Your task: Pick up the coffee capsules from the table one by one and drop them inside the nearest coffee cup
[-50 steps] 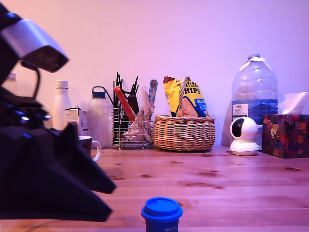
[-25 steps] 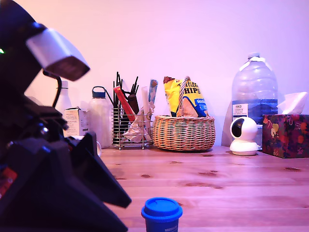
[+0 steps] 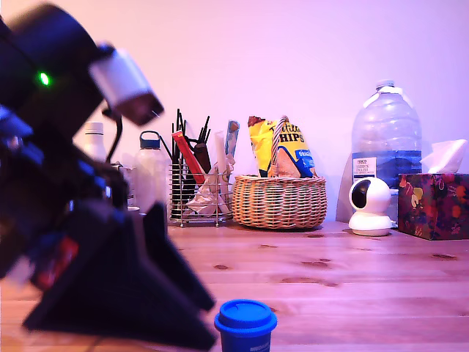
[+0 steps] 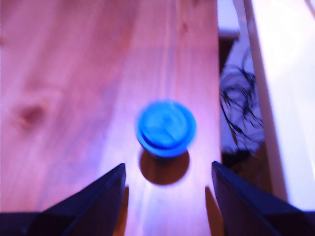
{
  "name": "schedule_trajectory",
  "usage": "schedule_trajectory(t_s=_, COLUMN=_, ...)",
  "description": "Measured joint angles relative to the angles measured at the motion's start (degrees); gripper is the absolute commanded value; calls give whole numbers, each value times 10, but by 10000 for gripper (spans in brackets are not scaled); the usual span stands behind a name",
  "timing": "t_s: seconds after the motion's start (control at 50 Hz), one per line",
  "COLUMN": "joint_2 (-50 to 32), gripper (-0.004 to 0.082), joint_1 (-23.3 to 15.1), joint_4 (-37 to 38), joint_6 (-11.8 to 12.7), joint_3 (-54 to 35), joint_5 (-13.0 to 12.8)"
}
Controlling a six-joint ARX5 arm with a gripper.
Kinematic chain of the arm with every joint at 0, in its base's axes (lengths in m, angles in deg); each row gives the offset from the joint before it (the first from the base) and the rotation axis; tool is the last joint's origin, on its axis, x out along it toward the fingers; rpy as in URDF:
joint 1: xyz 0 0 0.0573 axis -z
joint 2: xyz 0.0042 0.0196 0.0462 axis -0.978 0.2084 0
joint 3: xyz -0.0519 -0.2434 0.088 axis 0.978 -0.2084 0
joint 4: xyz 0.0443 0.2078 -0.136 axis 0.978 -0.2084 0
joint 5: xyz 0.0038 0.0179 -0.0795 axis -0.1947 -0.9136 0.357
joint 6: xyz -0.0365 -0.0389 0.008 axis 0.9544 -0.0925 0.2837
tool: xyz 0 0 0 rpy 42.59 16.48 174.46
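Observation:
A small bright-blue coffee capsule [image 3: 245, 325] with a wider rounded rim stands upright near the front edge of the pine table [image 3: 352, 279]. My gripper [image 3: 211, 324] reaches in from the exterior view's left, its dark fingertips just short of the capsule. In the wrist view the capsule [image 4: 165, 129] is blurred and sits just ahead of the gap of the open gripper [image 4: 167, 167], touching neither finger. Nothing is held. The coffee cup is hidden behind the arm in the exterior view.
Along the back wall stand white bottles [image 3: 150, 176], a wire utensil holder [image 3: 198, 194], a wicker basket [image 3: 280, 202] of chip bags, a large water bottle [image 3: 386, 139], a white camera [image 3: 370, 207] and a tissue box [image 3: 434, 205]. The wrist view shows cables [image 4: 241, 108] beyond the table's edge.
The arm has swung toward the exterior view's right and closer to the capsule, now covering the mug that showed a second ago. The capsule has not moved.

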Motion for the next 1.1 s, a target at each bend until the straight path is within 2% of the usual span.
schedule_trajectory(t_s=0.2, joint_2=0, gripper=495, joint_1=7, joint_4=-22, joint_6=1, joint_3=19, joint_5=-1)
schedule_trajectory(t_s=0.56, joint_2=1, gripper=478, joint_1=23, joint_4=-72, joint_6=15, joint_3=47, joint_5=-24)
schedule_trajectory(t_s=0.84, joint_2=43, gripper=478, joint_1=42, joint_4=-87, joint_6=29, joint_3=85, joint_5=-40)
schedule_trajectory(t_s=1.1, joint_2=75, gripper=478, joint_1=57, joint_4=-100, joint_6=34, joint_3=122, joint_5=-45)
